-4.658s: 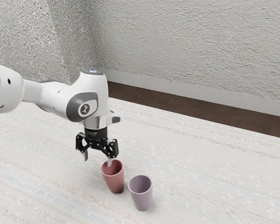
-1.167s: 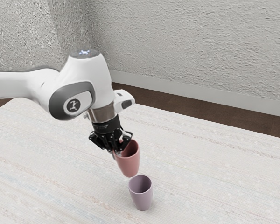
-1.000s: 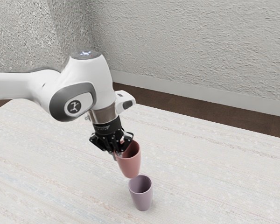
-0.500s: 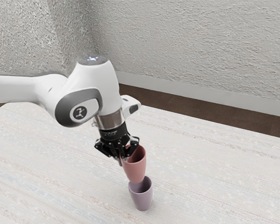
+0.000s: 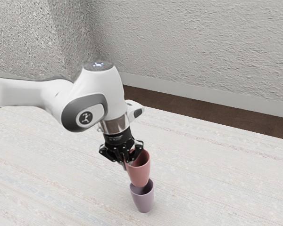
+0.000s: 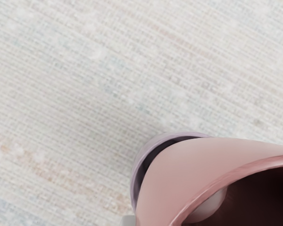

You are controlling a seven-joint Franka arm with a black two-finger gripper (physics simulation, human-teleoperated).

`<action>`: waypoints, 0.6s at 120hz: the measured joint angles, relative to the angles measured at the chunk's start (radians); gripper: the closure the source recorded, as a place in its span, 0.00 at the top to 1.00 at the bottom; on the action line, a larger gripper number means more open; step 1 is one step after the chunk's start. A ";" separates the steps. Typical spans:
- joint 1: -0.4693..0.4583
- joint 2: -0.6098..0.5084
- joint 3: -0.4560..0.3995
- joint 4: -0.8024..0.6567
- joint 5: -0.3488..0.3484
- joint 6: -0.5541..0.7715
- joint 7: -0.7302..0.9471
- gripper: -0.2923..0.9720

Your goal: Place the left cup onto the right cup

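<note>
Pink cup (image 5: pixel 139 172) in end effector (image 5: pixel 126 160), base at purple cup (image 5: pixel 142 200) mouth

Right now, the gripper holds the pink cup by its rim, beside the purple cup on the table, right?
Not beside: the gripper holds the pink cup by its rim above the purple cup on the table, base at its mouth. The exterior view shows it.

Pale woven-textured table (image 5: pixel 226 165), rough grey plaster wall (image 5: pixel 203 42), light baseboard (image 5: pixel 198 91), dark brown floor strip (image 5: pixel 212 112)
</note>
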 joint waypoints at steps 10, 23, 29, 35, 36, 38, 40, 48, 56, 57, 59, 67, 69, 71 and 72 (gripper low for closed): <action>0.000 0.004 0.000 -0.001 0.000 0.004 -0.006 0.15; 0.000 0.004 0.000 -0.004 -0.007 0.008 -0.012 0.15; 0.000 0.005 0.000 -0.005 -0.011 0.009 -0.014 0.15; 0.000 0.005 0.000 -0.008 -0.014 0.010 -0.016 0.15; 0.000 0.005 0.000 -0.008 -0.014 0.010 -0.017 0.15; 0.000 0.005 0.000 -0.009 -0.016 0.010 -0.017 0.15; 0.000 0.005 -0.001 -0.010 -0.017 0.011 -0.018 0.15; 0.000 0.005 -0.001 -0.011 -0.021 0.011 -0.021 0.15; 0.000 0.005 -0.001 -0.012 -0.024 0.012 -0.023 0.15; 0.000 0.005 -0.001 -0.012 -0.025 0.012 -0.023 0.15; 0.000 0.005 -0.001 -0.013 -0.025 0.012 -0.024 0.15; 0.000 0.005 -0.002 -0.013 -0.029 0.012 -0.026 0.15; 0.000 0.005 -0.003 -0.013 -0.030 0.013 -0.026 0.15; 0.000 0.005 -0.003 -0.014 -0.032 0.013 -0.027 0.15; 0.000 0.005 -0.003 -0.014 -0.032 0.013 -0.027 0.15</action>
